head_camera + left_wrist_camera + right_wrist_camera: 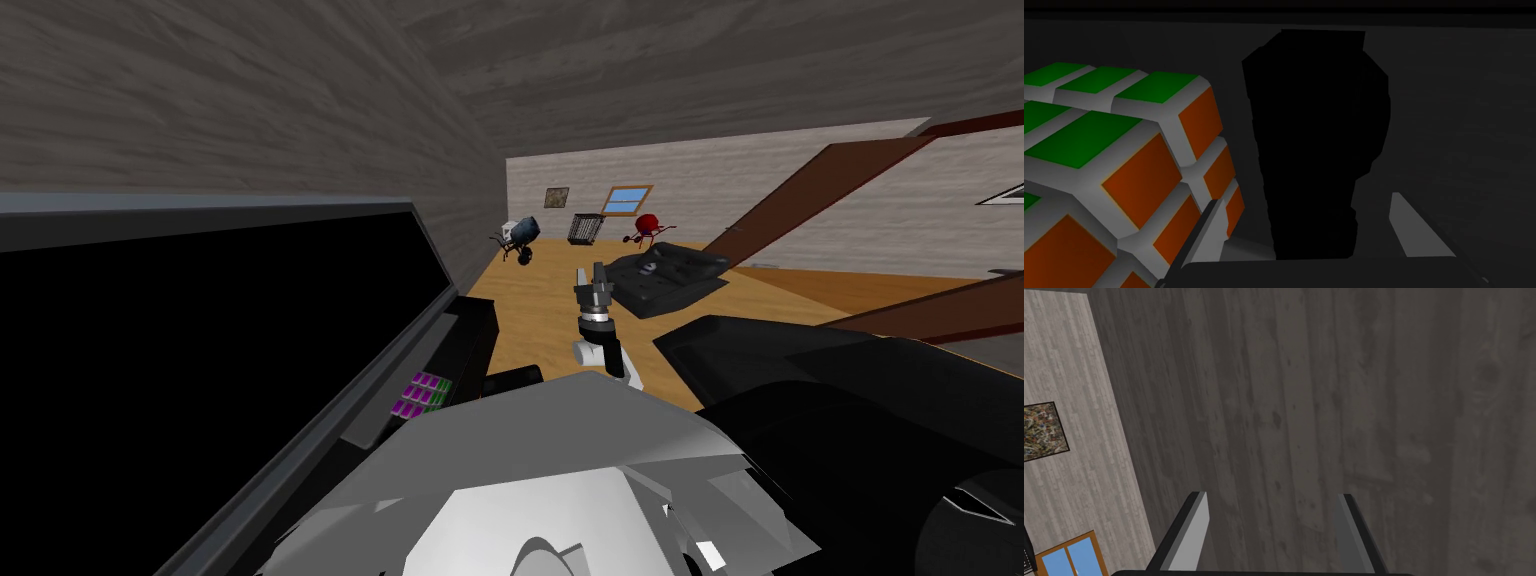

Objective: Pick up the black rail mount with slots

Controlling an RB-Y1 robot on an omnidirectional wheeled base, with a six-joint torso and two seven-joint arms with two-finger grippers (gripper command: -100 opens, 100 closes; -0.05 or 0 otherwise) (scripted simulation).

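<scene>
Two open claws, one black mount lined up for the grasp.
Across the left of the head view, a dark unit (250, 212) fronts a black area; I judge the left arm reaches into it. On a dim grey surface (1464, 125), a green-and-orange puzzle cube (1124, 160) sits just beside the black rail mount (1316, 140). The left claw (1306, 197) is spread wide and empty, one finger each side of the mount, placed to close on it. The right claw (597, 275), centre frame, points upward out of the way, likewise spread and empty.
</scene>
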